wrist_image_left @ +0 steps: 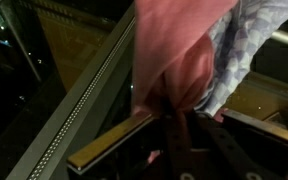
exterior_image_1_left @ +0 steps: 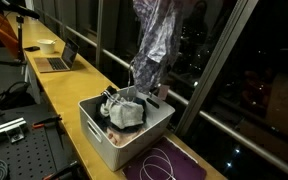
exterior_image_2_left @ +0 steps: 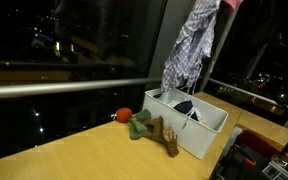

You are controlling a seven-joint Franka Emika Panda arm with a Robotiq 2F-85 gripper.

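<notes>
one patterned cloth [exterior_image_1_left: 154, 42] hangs lengthwise vertical, tail down above the bin [exterior_image_1_left: 109, 143]; fingers [wrist_image_left: 168, 125] clenched on it.

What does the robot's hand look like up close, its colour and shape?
Little shows. In the wrist view the gripper has dark, almost black fingers, narrow and straight. No cables can be made out, but pale ring markings show; the cloth covers the rest. The arm cannot be made out in the exterior views.
</notes>
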